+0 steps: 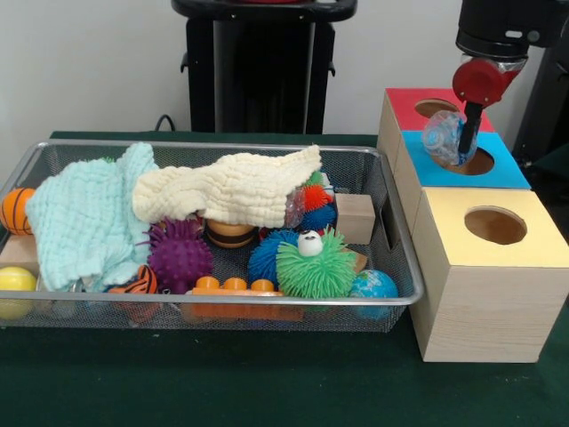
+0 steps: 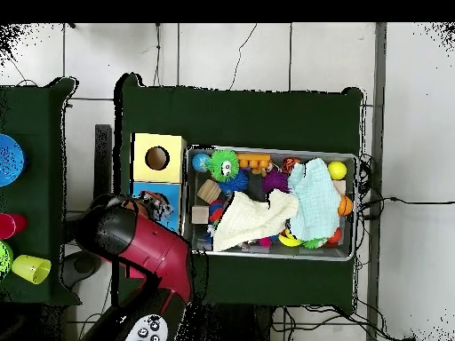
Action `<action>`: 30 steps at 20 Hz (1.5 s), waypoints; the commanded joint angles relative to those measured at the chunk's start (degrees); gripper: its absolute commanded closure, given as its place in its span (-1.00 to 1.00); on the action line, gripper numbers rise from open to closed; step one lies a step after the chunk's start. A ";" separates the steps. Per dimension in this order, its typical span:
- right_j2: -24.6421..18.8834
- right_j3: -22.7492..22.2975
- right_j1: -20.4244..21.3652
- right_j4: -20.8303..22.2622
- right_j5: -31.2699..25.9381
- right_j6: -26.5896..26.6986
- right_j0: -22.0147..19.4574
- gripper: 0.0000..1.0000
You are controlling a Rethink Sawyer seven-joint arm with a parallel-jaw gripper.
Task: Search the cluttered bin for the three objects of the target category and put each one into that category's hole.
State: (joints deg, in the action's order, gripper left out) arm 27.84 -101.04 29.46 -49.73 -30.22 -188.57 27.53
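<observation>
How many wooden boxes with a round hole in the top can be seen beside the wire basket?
3, in a row beside the bin: the yellow-topped box nearest the camera, the blue-topped box in the middle, the red-topped box farthest.

Above the blue box, the hole (image 1: 473,162) partly blocked by the gripper (image 1: 458,142) and a clear bluish ball (image 1: 442,136) at its rim. Yellow box's hole (image 1: 495,225) open from above. Toward the worktop's opposite end, bin (image 1: 222,147) crowded: two cloths (image 1: 227,189) draped over toys, no bare mesh between. Open green strip (image 1: 222,374) along the camera-side edge.
</observation>
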 commanded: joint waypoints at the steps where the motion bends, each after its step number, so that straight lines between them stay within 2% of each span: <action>1: -5.79 -0.10 -2.47 4.02 -1.84 -2.93 -1.86 1.00; 9: -5.71 2.44 -4.45 3.80 -1.90 -4.17 -1.89 1.00; 17: -3.90 9.21 -7.77 4.90 -5.92 -9.04 -0.67 1.00; 20: -3.95 10.41 -8.44 5.03 -6.12 -9.37 -0.78 1.00; 29: -2.78 9.54 -8.26 6.88 -6.42 -8.23 -0.52 1.00; 30: -2.82 9.25 -8.08 7.10 -6.53 -7.90 -0.66 -1.00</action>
State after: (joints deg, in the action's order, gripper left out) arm 27.83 -94.04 23.41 -45.07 -32.66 -188.58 27.99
